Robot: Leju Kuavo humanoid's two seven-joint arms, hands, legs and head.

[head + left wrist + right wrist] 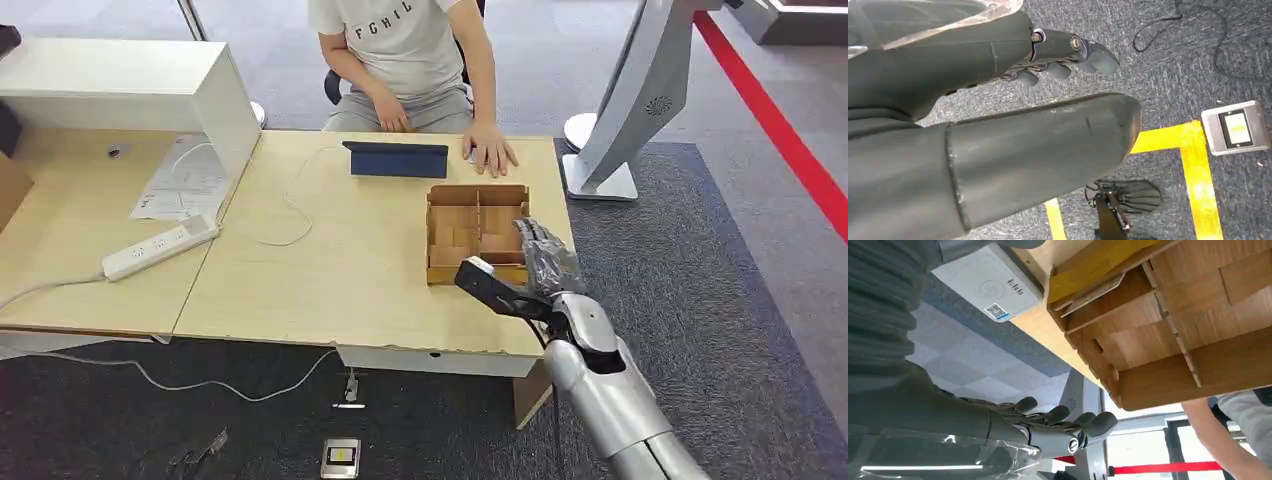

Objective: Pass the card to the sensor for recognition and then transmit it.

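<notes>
— Closest in, what is the robot's grey right hand [998,425] doing?

— It hovers by the near right corner of the open, partitioned plywood box [478,194]. Its dark fingers [1088,425] are spread and slightly curved, grasping nothing.

— And the card?

— A thin, pale flat card [1093,292] leans in one compartment at the box's edge, just beside a yellow piece. I cannot tell more about it. The white rectangular sensor [988,287], with a small code label, lies on the pale wooden worktop [330,280] just beside that same end of the box.

— The left hand [998,100]?

— It hangs over grey carpet marked with yellow tape. Its fingers [1083,50] are loosely released and apart from the thumb, with nothing between them.

— Anyone nearby?

— A seated person rests a hand [490,150] on the worktop's far edge, just behind the box and next to a dark blue folded tablet cover [397,160].
</notes>
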